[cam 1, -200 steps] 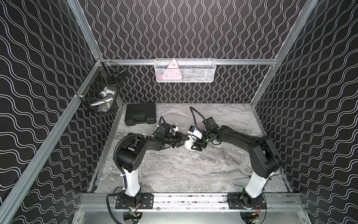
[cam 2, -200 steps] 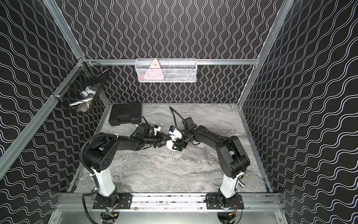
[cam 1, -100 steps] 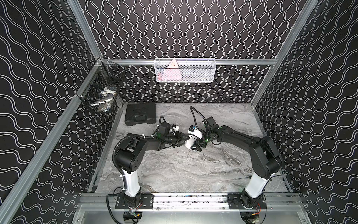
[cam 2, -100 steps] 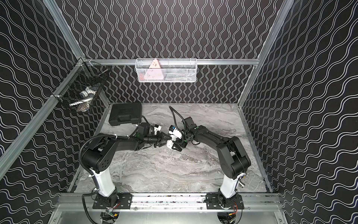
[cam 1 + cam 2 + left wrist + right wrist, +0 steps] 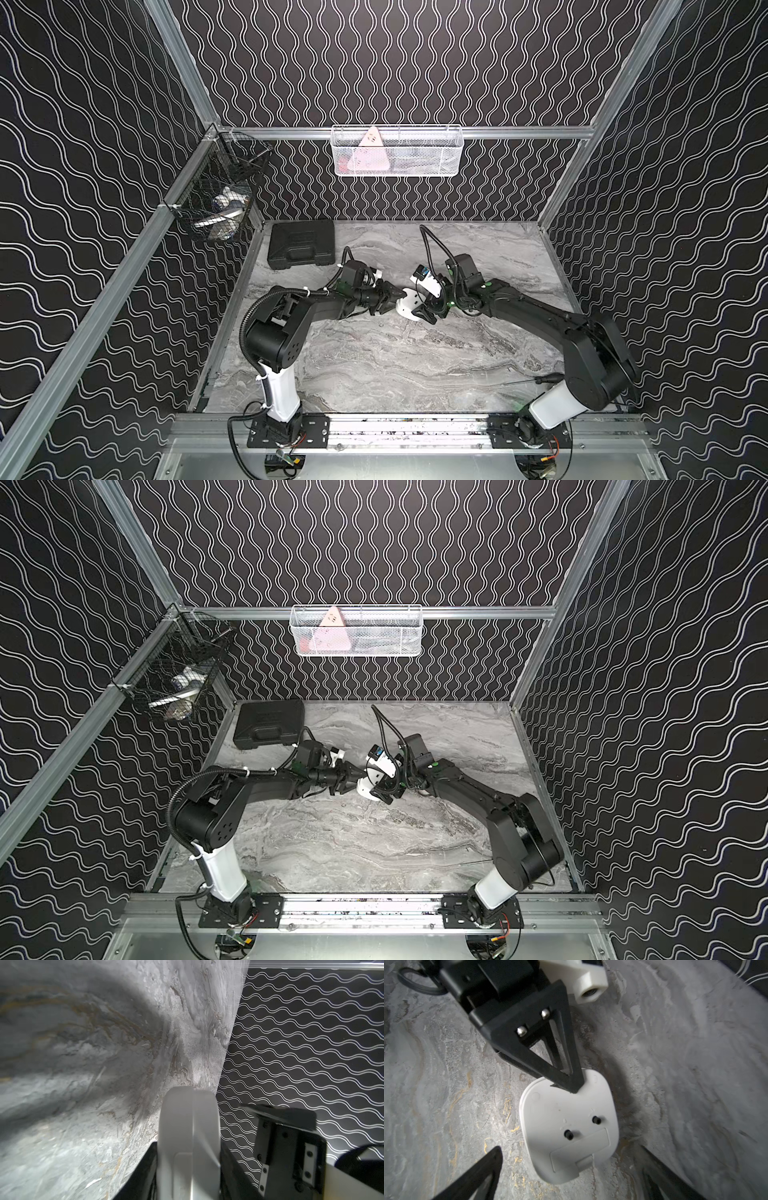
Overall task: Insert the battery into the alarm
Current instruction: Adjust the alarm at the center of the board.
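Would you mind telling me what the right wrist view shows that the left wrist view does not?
Only the right wrist view shows the alarm's flat back, with two black knobs and a rectangular cover. Only the left wrist view shows its side seam, edge-on. Both show the alarm held by the left end effector, the marble table and some wavy-patterned wall.

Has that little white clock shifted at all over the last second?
No. In a top view the alarm lies just as far from the black carry case as before, pinched by the left gripper.
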### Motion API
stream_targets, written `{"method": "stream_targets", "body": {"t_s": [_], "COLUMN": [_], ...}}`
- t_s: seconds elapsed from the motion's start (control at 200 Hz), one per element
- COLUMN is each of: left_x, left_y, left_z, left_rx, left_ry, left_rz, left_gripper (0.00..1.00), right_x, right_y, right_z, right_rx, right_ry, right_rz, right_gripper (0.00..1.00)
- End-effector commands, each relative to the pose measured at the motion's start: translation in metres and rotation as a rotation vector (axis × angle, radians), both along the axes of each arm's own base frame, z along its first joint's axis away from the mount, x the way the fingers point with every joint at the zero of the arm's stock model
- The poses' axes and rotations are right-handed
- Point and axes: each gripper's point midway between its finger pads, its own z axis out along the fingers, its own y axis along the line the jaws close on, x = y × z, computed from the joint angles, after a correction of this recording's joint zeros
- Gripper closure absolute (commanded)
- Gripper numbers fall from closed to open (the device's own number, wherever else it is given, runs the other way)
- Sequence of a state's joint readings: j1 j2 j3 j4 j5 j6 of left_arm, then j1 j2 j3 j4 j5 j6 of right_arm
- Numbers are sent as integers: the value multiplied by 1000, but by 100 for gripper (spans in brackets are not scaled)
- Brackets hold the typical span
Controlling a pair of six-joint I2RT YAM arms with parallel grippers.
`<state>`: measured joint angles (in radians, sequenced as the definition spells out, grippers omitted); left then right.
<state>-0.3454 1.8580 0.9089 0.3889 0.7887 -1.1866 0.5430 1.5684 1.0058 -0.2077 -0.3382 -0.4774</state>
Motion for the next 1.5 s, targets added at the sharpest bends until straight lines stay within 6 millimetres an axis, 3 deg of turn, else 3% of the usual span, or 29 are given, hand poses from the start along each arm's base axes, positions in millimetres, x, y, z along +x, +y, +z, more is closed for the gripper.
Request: {"method": "stream_targets", "body": {"t_s": [0.0, 0.235, 0.43, 0.886, 1.496], "left_x": [5, 15, 16, 14, 14], "left_y": [3, 9, 11, 13, 12], "left_z": [7, 18, 24, 25, 26], "left_rx": [-22, -157, -193, -219, -294], "left_ry": [42, 133, 158, 195, 275], "left_rz": [49, 173, 200, 208, 230], "left_gripper": [68, 69, 69, 70, 72], "right_x": [9, -4, 10, 16, 17], "right_y": [0, 17, 17, 29, 36], "right_z": [13, 20, 30, 11, 8], "right_rx": [-35, -126, -207, -299, -375], "right_ry": [-169, -468, -638, -644, -700], "right_rz": [-34, -19, -62, 20, 63], "right_gripper": [1, 0, 6, 11, 36]}}
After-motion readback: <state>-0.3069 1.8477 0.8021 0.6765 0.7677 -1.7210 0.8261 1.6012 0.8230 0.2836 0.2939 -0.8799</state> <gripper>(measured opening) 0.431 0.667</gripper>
